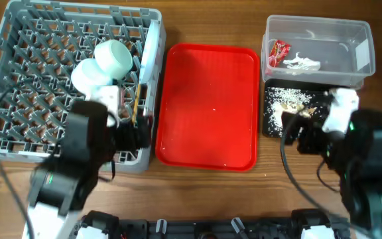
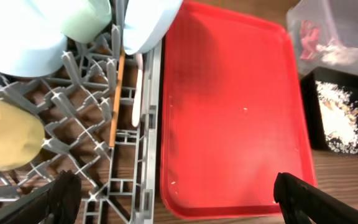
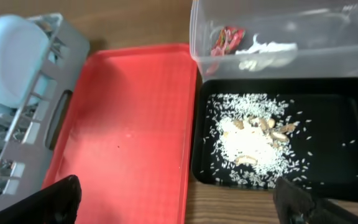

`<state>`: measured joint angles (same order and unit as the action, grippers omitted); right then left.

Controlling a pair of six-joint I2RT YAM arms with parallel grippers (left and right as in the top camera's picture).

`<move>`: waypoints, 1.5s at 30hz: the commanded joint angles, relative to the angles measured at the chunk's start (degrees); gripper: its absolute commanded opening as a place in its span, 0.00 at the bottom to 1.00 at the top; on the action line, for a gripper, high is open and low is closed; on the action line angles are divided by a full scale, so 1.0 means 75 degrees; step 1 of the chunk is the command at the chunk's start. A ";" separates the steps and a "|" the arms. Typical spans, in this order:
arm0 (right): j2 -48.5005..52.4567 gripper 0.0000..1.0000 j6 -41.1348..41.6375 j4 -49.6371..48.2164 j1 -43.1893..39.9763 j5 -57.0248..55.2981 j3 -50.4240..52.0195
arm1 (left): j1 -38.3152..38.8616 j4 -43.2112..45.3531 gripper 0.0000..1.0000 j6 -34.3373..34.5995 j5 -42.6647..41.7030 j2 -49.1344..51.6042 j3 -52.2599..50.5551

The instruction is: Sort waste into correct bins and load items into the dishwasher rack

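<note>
The grey dishwasher rack (image 1: 18,86) holds the pale green bowl (image 1: 113,56), the pale blue bowl (image 1: 87,75), the white plate (image 1: 150,50) on edge, the chopsticks (image 2: 114,102), the white fork (image 2: 138,93) and the yellow cup (image 2: 5,140). The clear tub (image 1: 357,40) holds the red wrapper (image 1: 278,52) and the white napkin (image 1: 302,63). The black tray (image 1: 270,123) holds the rice crumbs (image 3: 247,140). My left gripper (image 2: 176,199) is open and empty over the rack's right front corner. My right gripper (image 3: 179,199) is open and empty over the black tray.
The red serving tray (image 1: 207,106) lies between the rack and the bins, with a few tiny specks on it. Bare wooden table runs along the front edge. Both arms hang over the near side of the table.
</note>
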<state>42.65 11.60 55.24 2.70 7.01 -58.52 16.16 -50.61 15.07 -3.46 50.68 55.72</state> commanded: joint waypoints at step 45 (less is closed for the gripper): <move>-0.5668 1.00 -0.0393 -0.7842 0.0417 -0.0140 0.7764 | 0.0047 -0.0201 1.00 -0.0154 0.0044 -0.1099 -0.0653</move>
<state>0.99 11.66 -4.60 5.54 1.87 -1.10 16.25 -52.25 15.07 -3.44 42.48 50.96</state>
